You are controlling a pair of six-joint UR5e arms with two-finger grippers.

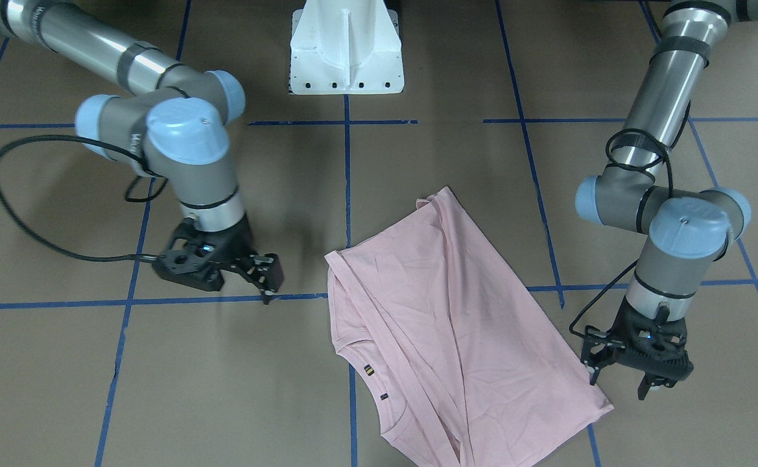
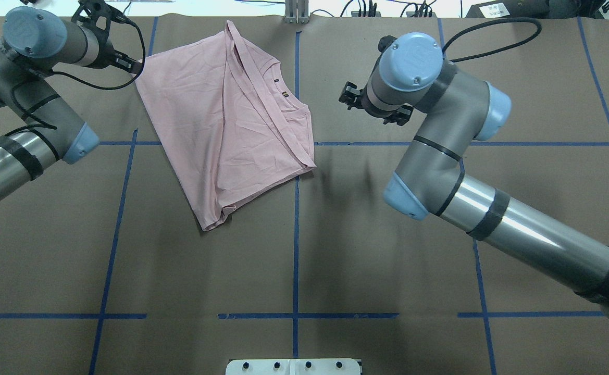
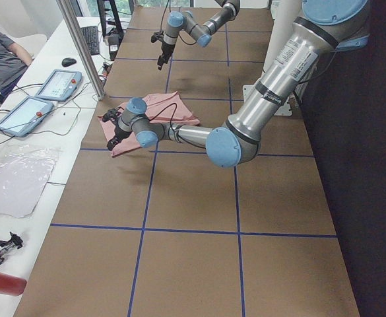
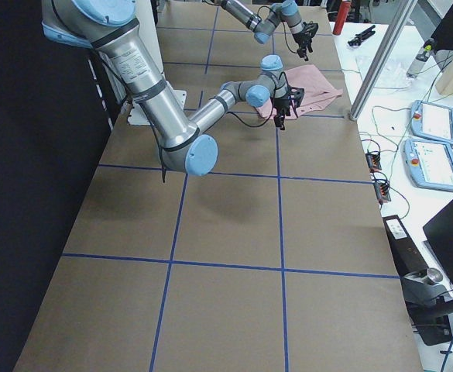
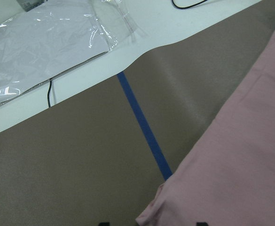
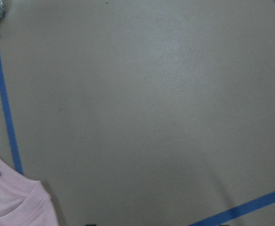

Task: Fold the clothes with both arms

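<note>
While T-shirt lies folded | left fingers beside corner | right fingers clear

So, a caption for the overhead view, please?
Partly folded pink T-shirt on brown table; open jaws of left arm at its corner, right arm aside.

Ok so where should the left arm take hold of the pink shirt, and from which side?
Probably the free corner of the T-shirt nearest the left gripper. It lies flat, sticking out past the folded layers, so come in low from that outer side with open jaws straddling the tip.
</note>
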